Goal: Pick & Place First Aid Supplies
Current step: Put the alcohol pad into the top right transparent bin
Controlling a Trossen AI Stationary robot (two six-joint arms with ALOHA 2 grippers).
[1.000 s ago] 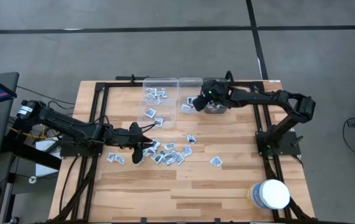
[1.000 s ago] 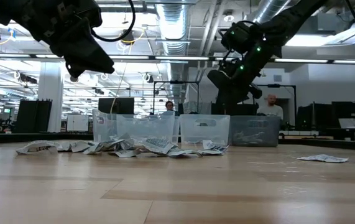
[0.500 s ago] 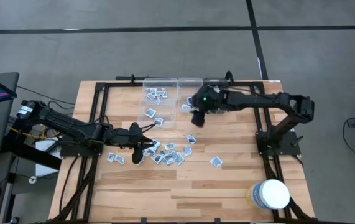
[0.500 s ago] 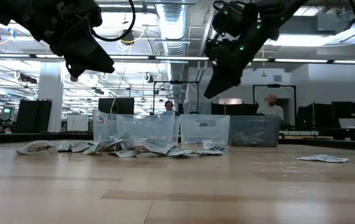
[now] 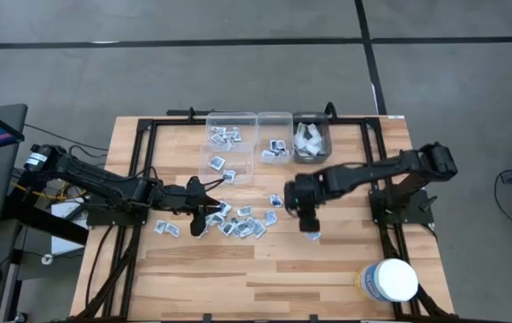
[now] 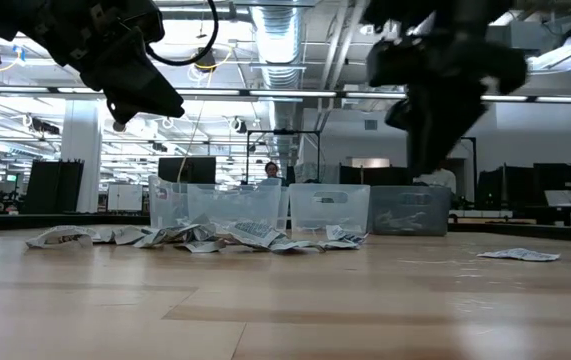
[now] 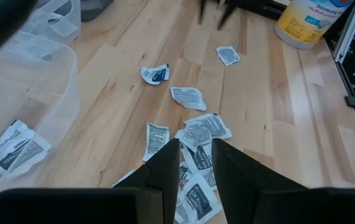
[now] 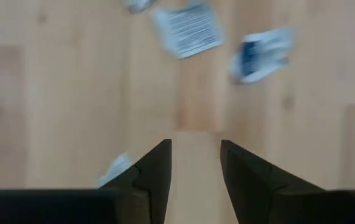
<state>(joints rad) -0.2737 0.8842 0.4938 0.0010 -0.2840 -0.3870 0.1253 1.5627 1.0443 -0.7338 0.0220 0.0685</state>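
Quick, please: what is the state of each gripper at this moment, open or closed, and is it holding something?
Left gripper: open, empty, above the pile of packets.
Right gripper: open, empty, over the table.

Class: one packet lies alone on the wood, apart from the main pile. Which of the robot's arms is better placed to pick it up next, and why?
The right. Its hand hangs open just above the lone packet, while the left hand hovers, open and empty, over the main pile, farther away.
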